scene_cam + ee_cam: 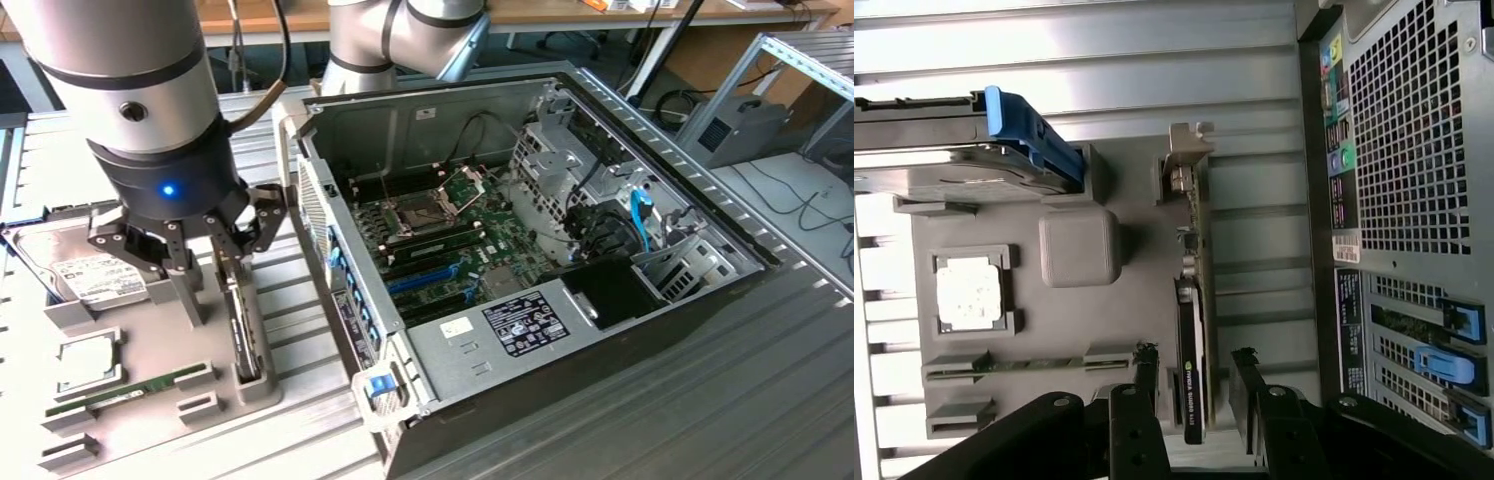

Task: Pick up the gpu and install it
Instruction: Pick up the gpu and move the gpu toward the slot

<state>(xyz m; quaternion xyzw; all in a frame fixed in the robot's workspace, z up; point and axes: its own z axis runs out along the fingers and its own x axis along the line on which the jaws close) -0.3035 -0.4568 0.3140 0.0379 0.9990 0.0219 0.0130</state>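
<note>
- We see a black two-fingered robot gripper (211,262) hanging low over a grey plastic parts holder (160,345), which sits on a slatted metal bench (296,330) at the exterior view's left
- The gpu (1192,300), a thin green circuit card with dark parts and a narrow silver bracket at one end, stands on its long edge in a slot of that holder, which leaves both flat faces free for a pinch
- In the wrist view the fingers (1146,385) are spread apart, one on each side of the card's end away from the bracket; a gap shows on both sides, so they have hold of nothing
- We judge the grasp lined up but not yet made (the card sits fully in its slot)
- The holder also carries a boxy silver hard drive (954,175) with a blue handle, a square silver processor chip (969,295) and a slim green memory stick (1024,365)
- A dark metal computer case (387,130) lies open on its side just beside the holder, its green motherboard (454,250) facing up and reachable from above
</note>
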